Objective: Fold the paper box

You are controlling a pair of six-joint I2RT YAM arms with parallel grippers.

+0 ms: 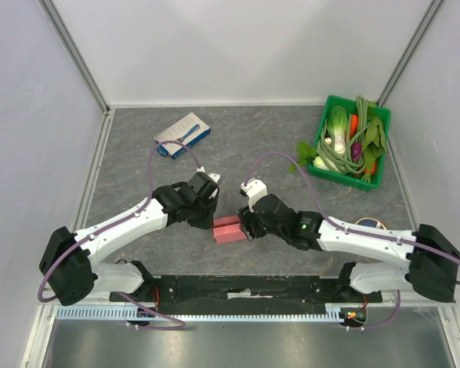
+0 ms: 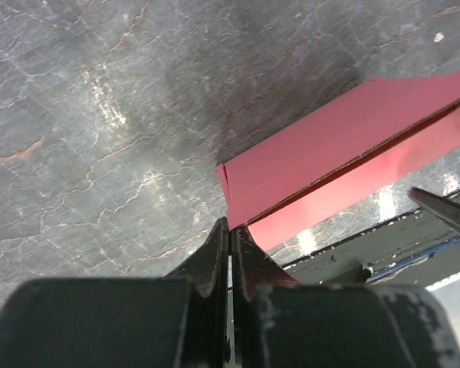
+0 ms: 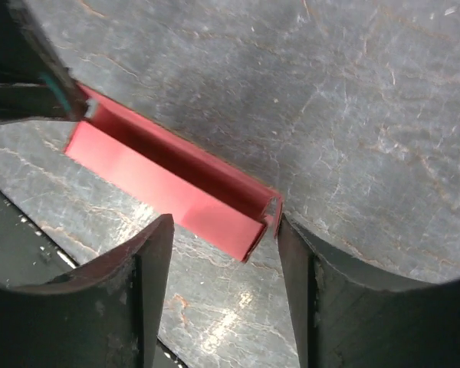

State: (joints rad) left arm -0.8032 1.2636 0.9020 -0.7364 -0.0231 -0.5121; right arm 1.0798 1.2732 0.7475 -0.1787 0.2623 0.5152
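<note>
Paper box [image 2: 330, 146] corner seemingly pinched between left jaws.

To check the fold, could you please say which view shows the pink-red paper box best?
The right wrist view: the pink-red paper box appears almost whole, open channel and walls visible. The left wrist view shows two flat faces, not the channel; the top external view, a small, partly hidden patch.

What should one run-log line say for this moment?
paper box: partly folded, walls up | left gripper: shut at one end | right gripper: open, astride other end
</note>
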